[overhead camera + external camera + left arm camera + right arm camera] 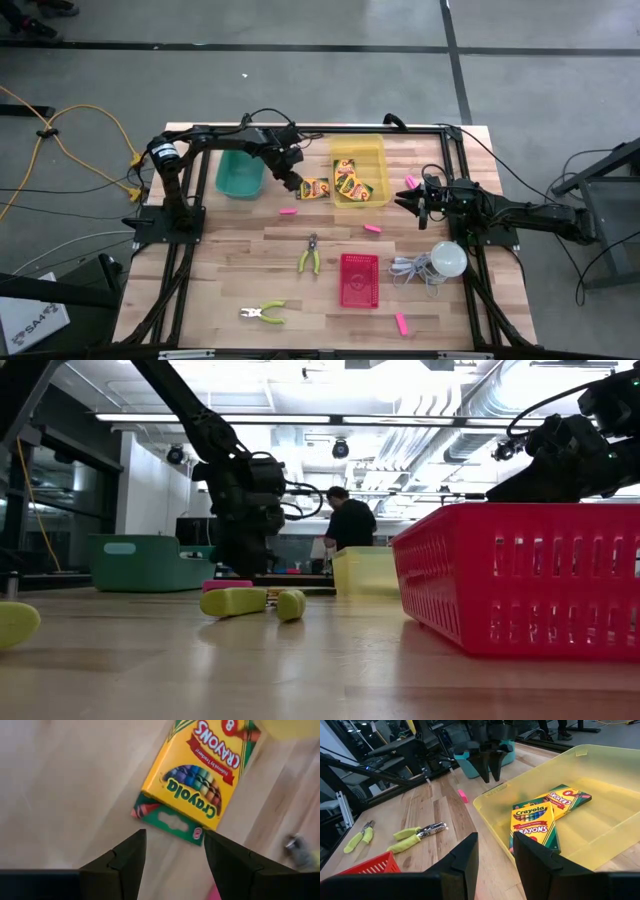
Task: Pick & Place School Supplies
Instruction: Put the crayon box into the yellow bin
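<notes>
Jaws of your left gripper (172,852) stand apart and empty, poised over a Crayola crayon box (200,780) that lies flat on the counter (250,250) just ahead of the fingertips, its green end flap nearest them. You look to be at the approach step of a pick: I judge the next move calls for lowering until the jaws straddle the box's narrow width, then closing, and since the box lies askew to them, a small wrist turn would likely help. Beside that box, on the side away from the green bin (239,173), sits the yellow bin (600,820), holding two crayon boxes (535,825), one partly overlapping the other, so the sorting seems partway done. Your right gripper (495,855) waits on the far side of the yellow bin from the left one, its jaws apart and holding nothing. Pink erasers (288,211) lie scattered on the counter, one close behind the left jaws and others farther off. What the green bin holds you cannot tell; the red basket (359,279) shows nothing inside. Two yellow-handled pliers (417,834) lie near it.
</notes>
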Controlling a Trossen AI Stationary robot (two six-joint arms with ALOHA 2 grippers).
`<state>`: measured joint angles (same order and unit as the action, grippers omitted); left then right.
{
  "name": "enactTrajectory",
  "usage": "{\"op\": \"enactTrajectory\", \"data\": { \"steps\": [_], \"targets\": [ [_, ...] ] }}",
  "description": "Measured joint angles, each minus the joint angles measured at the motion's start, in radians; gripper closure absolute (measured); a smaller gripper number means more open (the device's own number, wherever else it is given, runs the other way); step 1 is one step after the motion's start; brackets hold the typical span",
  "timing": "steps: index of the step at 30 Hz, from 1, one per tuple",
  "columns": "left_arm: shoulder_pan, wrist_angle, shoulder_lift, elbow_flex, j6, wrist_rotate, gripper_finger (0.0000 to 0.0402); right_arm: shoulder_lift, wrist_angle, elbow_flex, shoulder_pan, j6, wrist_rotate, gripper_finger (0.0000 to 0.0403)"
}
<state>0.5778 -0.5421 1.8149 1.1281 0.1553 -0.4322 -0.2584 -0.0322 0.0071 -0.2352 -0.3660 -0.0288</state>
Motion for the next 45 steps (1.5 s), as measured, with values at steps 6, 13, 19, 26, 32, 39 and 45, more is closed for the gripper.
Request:
{"op": "enactTrajectory", "data": {
  "steps": [6,13,19,26,32,39,45],
  "targets": [
    [0.000,0.018,-0.001,0.000,0.175,-0.012,0.0206,0.000,0.000,0.000,0.000,0.000,0.000,0.0292],
    [-0.008,0.110,-0.001,0.000,0.364,-0.003,0.0206,0.000,0.000,0.000,0.000,0.000,0.000,0.0292],
    [-0.032,0.117,-0.001,0.001,0.462,0.053,0.0206,0.000,0.000,0.000,0.000,0.000,0.000,0.0292],
    [-0.066,0.133,-0.001,0.001,0.572,0.124,0.0206,0.000,0.000,0.000,0.000,0.000,0.000,0.0292],
    [-0.093,0.132,-0.001,0.001,0.637,0.184,0.0206,0.000,0.000,0.000,0.000,0.000,0.000,0.0292],
    [-0.099,0.093,-0.001,0.001,0.684,0.205,0.0206,0.000,0.000,0.000,0.000,0.000,0.000,0.0292],
    [-0.098,0.064,-0.001,0.001,0.684,0.205,0.0206,0.000,0.000,0.000,0.000,0.000,0.000,0.0292]
  ]
}}
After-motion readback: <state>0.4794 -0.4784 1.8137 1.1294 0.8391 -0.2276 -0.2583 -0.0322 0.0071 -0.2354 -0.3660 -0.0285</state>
